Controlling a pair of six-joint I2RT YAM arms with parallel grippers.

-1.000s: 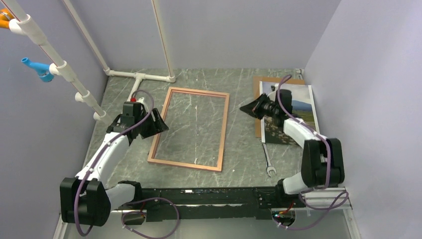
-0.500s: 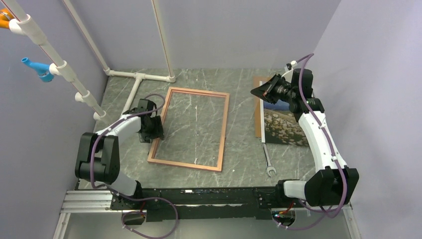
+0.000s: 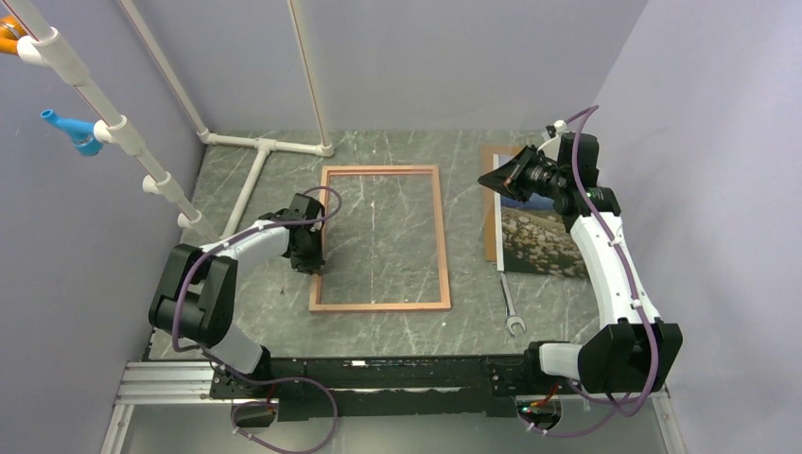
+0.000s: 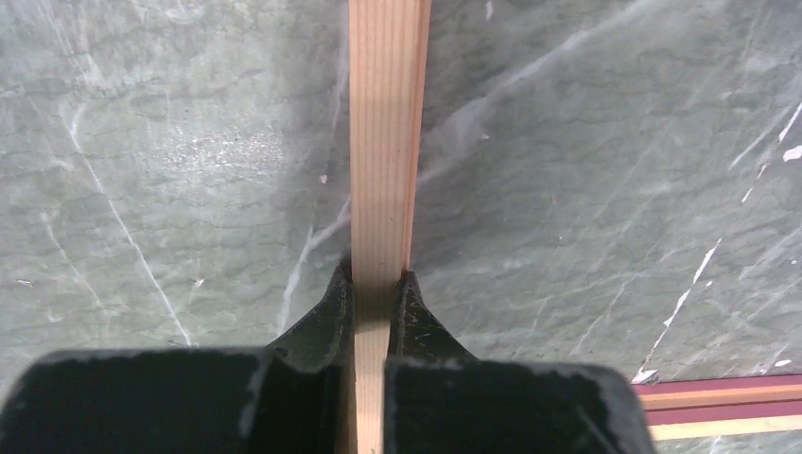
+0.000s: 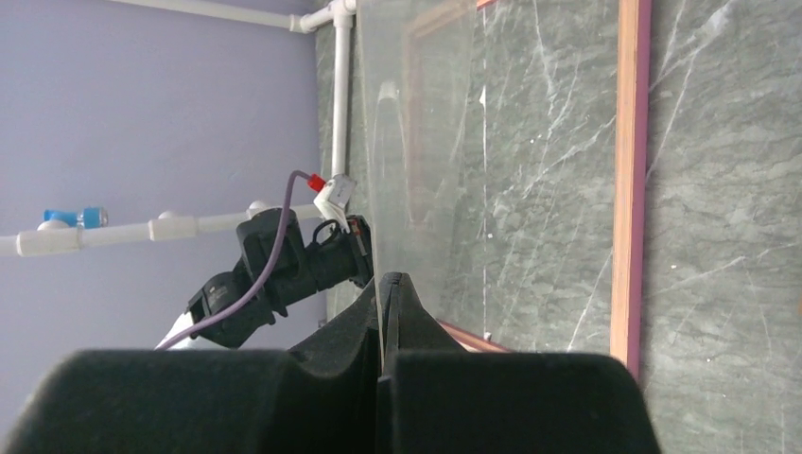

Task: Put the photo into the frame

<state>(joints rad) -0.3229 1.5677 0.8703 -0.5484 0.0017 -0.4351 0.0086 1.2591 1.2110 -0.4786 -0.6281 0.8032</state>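
Lying flat in the middle of the tabletop (image 3: 463, 142), the frame (image 3: 442, 236) has its left rail pinched between the closed jaws of the left gripper (image 4: 378, 279). The right gripper (image 5: 386, 284) hangs above the far end of the photo (image 3: 539, 246), at the tabletop's right side. Its jaws are pressed together on the edge of a clear pane (image 5: 426, 142).

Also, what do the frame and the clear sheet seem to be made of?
The frame: likely bare light wood, matte; straight grain lines show. The clear sheet: glass or acrylic, glossy; the table shows through it, with faint reflections.
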